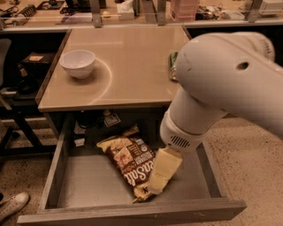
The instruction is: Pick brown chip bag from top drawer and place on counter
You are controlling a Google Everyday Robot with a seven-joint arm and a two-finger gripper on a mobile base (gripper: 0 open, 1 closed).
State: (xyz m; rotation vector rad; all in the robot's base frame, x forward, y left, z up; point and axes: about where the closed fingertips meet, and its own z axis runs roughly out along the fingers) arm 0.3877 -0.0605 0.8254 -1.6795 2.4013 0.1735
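Note:
The brown chip bag (127,158) lies flat and slanted in the middle of the open top drawer (84,183). It is dark brown with tan ends and white lettering. My gripper (155,185), cream-coloured, hangs from the big white arm (221,84) and reaches down into the drawer. Its tip is over the bag's near right end and overlaps it in the view. I cannot tell whether it touches the bag. The beige counter (128,57) is the tabletop right above the drawer.
A white bowl (78,62) stands on the counter's left side. A green can (173,65) lies at its right edge, mostly hidden by my arm. A cluttered shelf (132,9) runs behind. A chair (13,92) and a shoe (11,205) are at the left.

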